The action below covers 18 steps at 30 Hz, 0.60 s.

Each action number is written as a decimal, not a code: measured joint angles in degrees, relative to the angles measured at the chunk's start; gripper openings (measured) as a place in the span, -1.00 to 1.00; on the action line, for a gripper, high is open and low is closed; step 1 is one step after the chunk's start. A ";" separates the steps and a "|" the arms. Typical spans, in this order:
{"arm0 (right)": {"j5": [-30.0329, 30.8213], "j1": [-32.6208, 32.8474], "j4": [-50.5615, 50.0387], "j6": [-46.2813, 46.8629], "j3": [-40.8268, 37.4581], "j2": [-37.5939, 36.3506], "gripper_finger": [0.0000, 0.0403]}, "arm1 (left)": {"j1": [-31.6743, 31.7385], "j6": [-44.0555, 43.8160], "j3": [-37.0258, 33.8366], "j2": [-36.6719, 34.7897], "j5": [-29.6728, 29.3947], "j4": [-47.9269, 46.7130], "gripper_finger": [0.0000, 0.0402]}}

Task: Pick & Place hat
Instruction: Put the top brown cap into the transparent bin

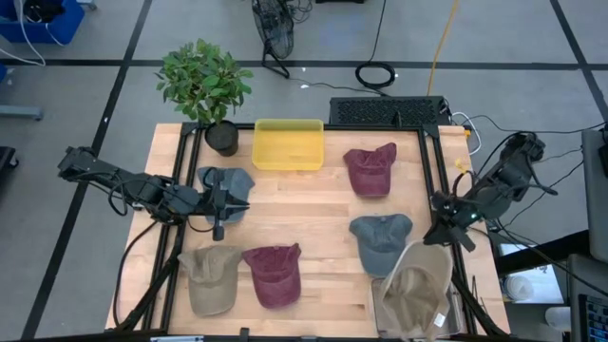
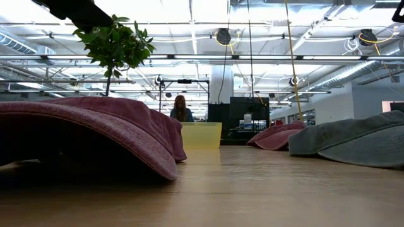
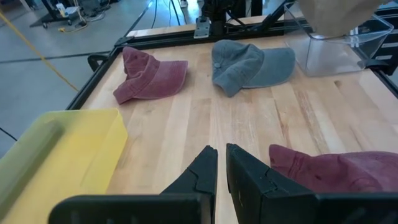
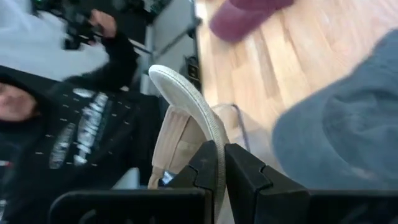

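Note:
A tan hat (image 1: 418,285) sits at the table's near right corner, over a clear bin (image 3: 336,46). My right gripper (image 1: 448,228) is at the hat's far edge and is shut on its brim (image 4: 186,99). My left gripper (image 1: 237,202) is shut and empty, above a blue-grey hat (image 1: 225,182) at the table's left. The fingers (image 3: 221,171) point toward the table's right. Several other hats lie on the wood by their brims and crowns: maroon (image 1: 370,169), blue-grey (image 1: 380,237), maroon (image 1: 273,274) and khaki (image 1: 211,277). My right gripper pinches the edge of the tan hat's brim (image 4: 214,146) between its two fingers. The brim curves up and away from the fingers. In the left wrist view the hat (image 3: 339,15) shows above the clear bin's rim. Whether it rests in the bin I cannot tell.
A yellow bin (image 1: 289,142) and a potted plant (image 1: 207,90) stand at the far edge. A dark frame (image 1: 429,171) runs along the table's sides. A person in a dark top (image 4: 74,124) is beyond the near right corner. Bare wood lies mid-table (image 1: 304,209).

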 joint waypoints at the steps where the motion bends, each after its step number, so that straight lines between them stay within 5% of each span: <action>1: -0.86 -0.04 -0.73 0.03 0.00 0.73 -0.93 | 0.00 -0.21 0.00 0.00 0.00 0.02 -0.79; 18: -5.25 0.02 1.70 0.57 -0.02 9.38 -0.93 | -0.01 -1.08 -0.02 0.00 0.01 0.01 -0.79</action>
